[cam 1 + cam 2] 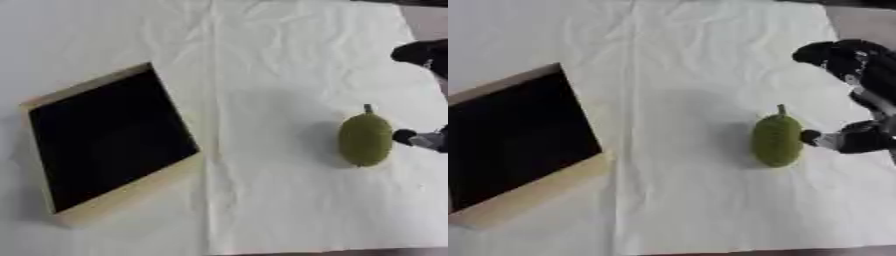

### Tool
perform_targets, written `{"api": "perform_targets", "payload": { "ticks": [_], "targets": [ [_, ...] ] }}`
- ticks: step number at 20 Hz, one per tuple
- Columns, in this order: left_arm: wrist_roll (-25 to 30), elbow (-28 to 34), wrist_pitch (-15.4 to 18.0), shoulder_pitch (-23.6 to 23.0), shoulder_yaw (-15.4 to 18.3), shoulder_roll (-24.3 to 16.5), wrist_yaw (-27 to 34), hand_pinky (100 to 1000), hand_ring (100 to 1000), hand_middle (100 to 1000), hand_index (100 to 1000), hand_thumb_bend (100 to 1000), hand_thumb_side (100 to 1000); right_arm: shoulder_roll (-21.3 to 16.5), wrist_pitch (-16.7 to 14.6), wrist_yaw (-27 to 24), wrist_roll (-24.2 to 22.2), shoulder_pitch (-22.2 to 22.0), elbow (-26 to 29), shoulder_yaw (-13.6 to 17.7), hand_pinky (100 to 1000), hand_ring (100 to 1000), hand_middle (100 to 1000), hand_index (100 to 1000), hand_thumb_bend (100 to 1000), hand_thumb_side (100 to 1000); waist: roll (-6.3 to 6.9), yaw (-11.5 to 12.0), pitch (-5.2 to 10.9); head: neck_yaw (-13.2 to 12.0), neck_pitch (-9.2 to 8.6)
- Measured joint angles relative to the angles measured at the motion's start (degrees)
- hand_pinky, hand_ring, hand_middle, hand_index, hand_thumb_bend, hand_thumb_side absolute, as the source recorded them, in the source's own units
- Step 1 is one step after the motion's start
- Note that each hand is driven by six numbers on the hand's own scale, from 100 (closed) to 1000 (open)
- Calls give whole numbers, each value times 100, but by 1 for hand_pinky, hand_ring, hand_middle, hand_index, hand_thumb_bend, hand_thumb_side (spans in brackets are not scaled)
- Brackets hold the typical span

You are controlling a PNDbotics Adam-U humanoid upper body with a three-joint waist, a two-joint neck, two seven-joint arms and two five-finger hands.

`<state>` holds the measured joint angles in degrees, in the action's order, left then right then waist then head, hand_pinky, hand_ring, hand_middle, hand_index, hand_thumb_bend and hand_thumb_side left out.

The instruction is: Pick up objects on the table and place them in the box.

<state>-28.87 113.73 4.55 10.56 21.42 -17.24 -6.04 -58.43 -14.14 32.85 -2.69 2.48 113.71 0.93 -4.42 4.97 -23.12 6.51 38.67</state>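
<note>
A green oval fruit with a short stem [778, 139] lies on the white cloth, right of centre. My right hand [859, 95] reaches in from the right edge, spread wide. Its thumb tip [811, 136] is above and just right of the fruit, not yet touching it, and its fingers [824, 52] are held up and away, farther back. The fingers are not closed round the fruit. The wooden box [131, 194] with a dark inside sits at the left, its opening facing up. My left hand is not visible in either view.
A wrinkled white cloth [262, 60] covers the table, with a crease down the middle. The cloth's near edge [332, 251] shows at the bottom. A strip of bare table [859, 22] shows at the top right.
</note>
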Motion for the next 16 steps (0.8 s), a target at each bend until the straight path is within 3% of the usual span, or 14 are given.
{"api": "perform_targets", "payload": {
  "ticks": [4,5,7,16],
  "targets": [
    [4,0,-4,0,-1,0,0,498,496,566,703,264,576,-84,-66,-386,-171,-1,0,-145,878,800,854,898,572,121,-16,0,1,5,1],
    [5,0,-5,0,-1,0,0,498,496,565,702,264,576,-99,-75,-448,-198,0,0,-167,877,797,850,903,625,100,-25,0,1,7,1],
    [7,0,-7,1,-1,0,0,498,496,566,703,264,576,-107,-86,-558,-241,0,0,-208,876,793,843,903,573,112,-30,0,1,16,1],
    [25,0,-26,2,-2,0,-1,498,496,566,702,261,577,-84,-58,-758,-438,55,1,-399,874,785,825,926,554,100,-25,47,0,57,1]
  ]
}}
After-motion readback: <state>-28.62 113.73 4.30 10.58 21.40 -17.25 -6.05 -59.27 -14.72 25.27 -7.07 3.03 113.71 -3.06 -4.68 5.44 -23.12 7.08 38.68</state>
